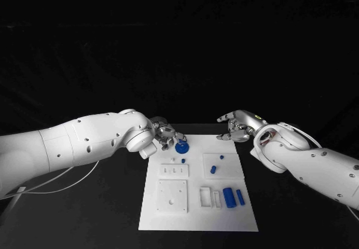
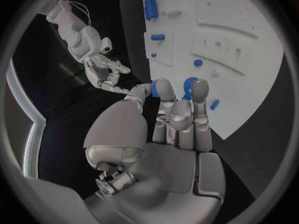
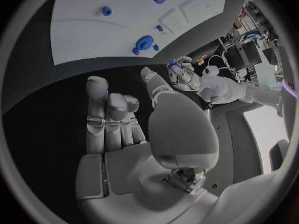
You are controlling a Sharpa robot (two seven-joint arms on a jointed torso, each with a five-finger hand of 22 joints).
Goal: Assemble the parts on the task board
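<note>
i am looking down on the task board (image 1: 224,218), a white plate lying in the middle of the black table (image 1: 90,223), and i am placing everything else against it. my left hand (image 1: 166,134) is hanging at the board's far left corner, its fingers (image 2: 163,90) curling around a small blue part (image 3: 174,63); the right wrist view is showing that blue piece sitting at the fingertips, so i am reading this hand as gripping it. just beside that hand, a round blue disc (image 1: 182,148) with a raised hub is resting on the board near its far edge. my right hand (image 1: 235,128) is hovering off the board's far right corner, over the dark table, holding nothing, fingers apart and loosely bent. on the board's right side, a small blue peg (image 1: 221,155) is standing near the far end and a short blue cylinder (image 1: 213,168) is lying closer to the middle. at the board's near right, two longer blue cylinders (image 1: 233,197) are lying side by side next to a white slotted block (image 1: 210,196). on the near left, a white square plate (image 1: 171,196) is sitting on the board, with a smaller white panel (image 1: 174,169) beyond it carrying three tiny upright tabs.
</note>
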